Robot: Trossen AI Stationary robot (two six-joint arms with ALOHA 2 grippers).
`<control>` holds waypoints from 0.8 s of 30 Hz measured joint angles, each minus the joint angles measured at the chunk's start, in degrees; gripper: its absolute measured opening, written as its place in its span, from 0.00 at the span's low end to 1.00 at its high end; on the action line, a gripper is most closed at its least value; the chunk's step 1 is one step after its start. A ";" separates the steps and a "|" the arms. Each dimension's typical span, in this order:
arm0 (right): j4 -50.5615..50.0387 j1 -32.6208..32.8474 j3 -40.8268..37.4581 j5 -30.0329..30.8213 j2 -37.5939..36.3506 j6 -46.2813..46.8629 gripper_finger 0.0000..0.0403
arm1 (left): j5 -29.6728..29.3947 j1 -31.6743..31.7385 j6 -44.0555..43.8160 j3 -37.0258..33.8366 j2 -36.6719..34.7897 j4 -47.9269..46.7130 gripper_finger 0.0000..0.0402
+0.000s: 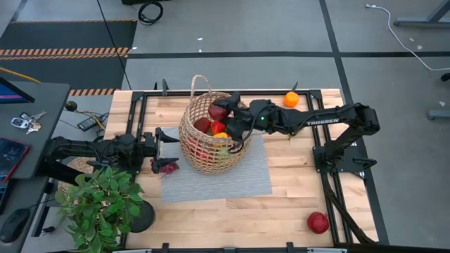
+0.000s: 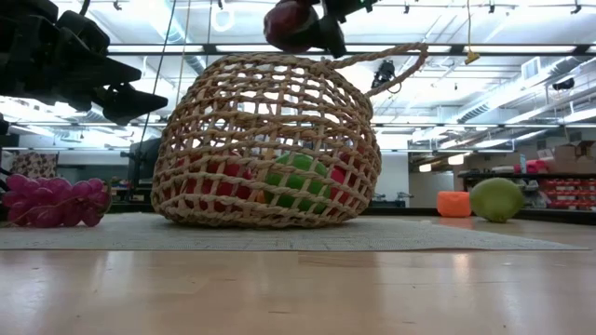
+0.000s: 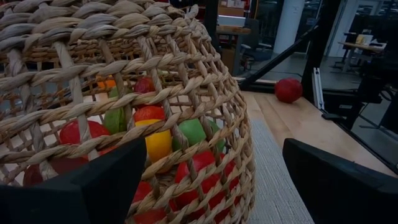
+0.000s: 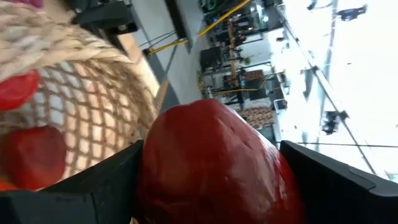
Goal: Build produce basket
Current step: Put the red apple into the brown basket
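Right wrist view: my right gripper [image 4: 211,180] is clamped on a dark-red fruit [image 4: 211,162], held over the rim of the wicker basket [image 1: 204,137]. Basket sits on the grey mat [image 1: 232,179], already holding red, green and yellow produce [image 3: 158,140]. My left gripper [image 1: 160,146] is spread open, empty, just beside the basket wall, grapes [image 1: 166,166] near it.

Tan open-weave round wicker basket [image 1: 207,137] holds red, green and yellow toy produce [image 3: 155,134]; beside it, purple plastic grapes [image 2: 51,200] on a grey striped mat [image 1: 218,179].
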 joint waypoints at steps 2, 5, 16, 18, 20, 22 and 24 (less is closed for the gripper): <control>-0.03 0.00 -0.06 -0.04 0.25 -1.31 0.90 | 0.00 -0.02 -0.02 0.00 -0.02 -0.02 0.96; 0.47 0.08 -0.05 -0.02 0.82 -3.39 0.90 | 0.00 -0.02 -0.01 0.00 -0.01 0.00 0.96; 0.96 0.73 -0.03 1.28 1.70 -5.68 0.90 | 0.02 0.00 0.02 0.00 -0.02 -0.02 0.96; 0.98 0.69 -0.03 1.07 1.70 -2.77 0.90 | 0.00 -0.01 -0.01 0.00 -0.01 -0.02 0.96; 1.29 0.18 -0.03 -0.11 1.70 1.25 0.90 | 0.00 -0.02 0.02 0.00 -0.02 -0.02 0.96; 1.95 -0.76 -0.03 -2.36 1.70 5.97 0.90 | 0.00 -0.01 0.00 0.00 -0.02 -0.02 0.96; 1.90 -2.06 -0.03 -5.91 1.70 11.38 0.90 | 0.00 -0.02 0.02 0.00 0.00 -0.02 0.96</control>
